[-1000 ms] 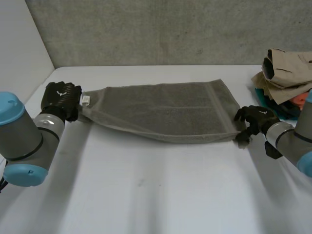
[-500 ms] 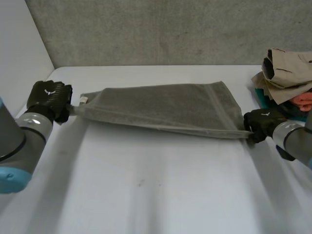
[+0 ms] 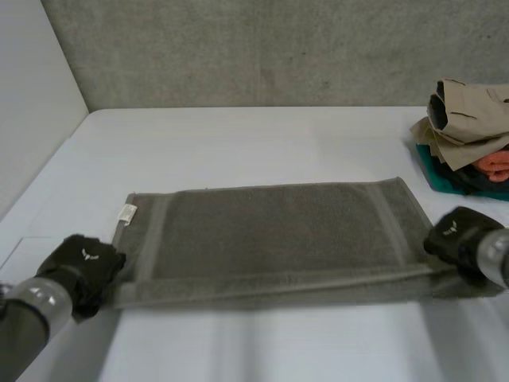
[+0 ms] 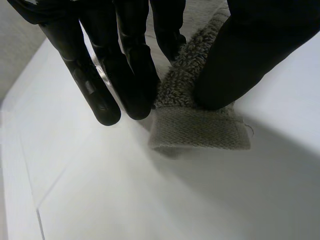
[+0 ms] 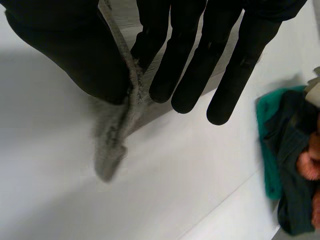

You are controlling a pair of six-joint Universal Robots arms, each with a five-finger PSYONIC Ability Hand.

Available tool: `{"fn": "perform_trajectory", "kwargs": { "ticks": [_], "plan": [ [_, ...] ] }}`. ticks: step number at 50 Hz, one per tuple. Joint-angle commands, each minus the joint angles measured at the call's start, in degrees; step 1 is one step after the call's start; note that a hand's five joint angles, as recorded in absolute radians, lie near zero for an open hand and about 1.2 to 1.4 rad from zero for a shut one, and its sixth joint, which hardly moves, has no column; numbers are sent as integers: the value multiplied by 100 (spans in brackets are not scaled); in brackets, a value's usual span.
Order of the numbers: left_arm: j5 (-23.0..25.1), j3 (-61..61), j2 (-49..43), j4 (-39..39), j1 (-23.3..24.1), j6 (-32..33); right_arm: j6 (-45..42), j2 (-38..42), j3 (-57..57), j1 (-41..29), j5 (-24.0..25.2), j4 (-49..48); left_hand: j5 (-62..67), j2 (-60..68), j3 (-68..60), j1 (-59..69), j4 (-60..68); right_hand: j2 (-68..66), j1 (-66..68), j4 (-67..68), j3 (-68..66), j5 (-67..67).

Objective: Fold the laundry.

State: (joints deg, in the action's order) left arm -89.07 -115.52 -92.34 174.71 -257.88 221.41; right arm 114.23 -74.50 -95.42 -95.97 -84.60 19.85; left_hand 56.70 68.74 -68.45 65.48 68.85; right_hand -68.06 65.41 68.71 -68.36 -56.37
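Observation:
A grey towel (image 3: 270, 239) is stretched wide above the white table (image 3: 238, 135), with a small white label near its left end. My left hand (image 3: 83, 267) pinches the towel's near left corner (image 4: 200, 127) between thumb and fingers (image 4: 132, 75). My right hand (image 3: 457, 239) pinches the near right corner (image 5: 112, 142) between thumb and fingers (image 5: 175, 60). The towel's near edge runs taut between the two hands.
A pile of clothes (image 3: 469, 135), tan on top with orange, teal and dark pieces beneath, lies at the table's far right; its teal and dark edge (image 5: 285, 160) lies beside my right hand. A grey wall stands behind the table.
Both hands have pulled the towel toward the table's near side and drawn it flat and wide. The right hand's fingers closed on the corner.

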Motion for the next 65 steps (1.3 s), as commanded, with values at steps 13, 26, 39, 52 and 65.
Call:
{"fn": "perform_trajectory", "kwargs": {
  "ticks": [13,26,39,52,65],
  "plan": [
    [-726,2718,-2560,1390,361,-907,293,2993,2834,-782,-241,-3048,1330,1126,-1155,1452,1115,-1194,1459,1129,-1164,-1363],
    [-1289,4433,-3774,1434,677,-933,372,3996,3864,-923,-197,-3900,-5247,-5451,5422,-5125,-5462,5806,-5541,-5871,5836,5637],
    [-1149,3680,-2581,1478,1011,-1012,2269,2442,2476,-888,-118,-3366,-5670,-5874,5845,-5548,-5885,5806,-5541,-5871,5836,5637],
    [-244,1735,-1261,2470,933,-977,3246,1175,823,-27,1244,-1800,-5581,-5785,5756,-5459,-5796,5411,-5146,-5476,5440,5242],
    [-14,1937,-2333,2831,555,-924,3184,1201,190,421,1341,-2388,-5514,-5718,5689,-5392,-5729,4555,-4290,-4620,4584,4386]
  ]
}}
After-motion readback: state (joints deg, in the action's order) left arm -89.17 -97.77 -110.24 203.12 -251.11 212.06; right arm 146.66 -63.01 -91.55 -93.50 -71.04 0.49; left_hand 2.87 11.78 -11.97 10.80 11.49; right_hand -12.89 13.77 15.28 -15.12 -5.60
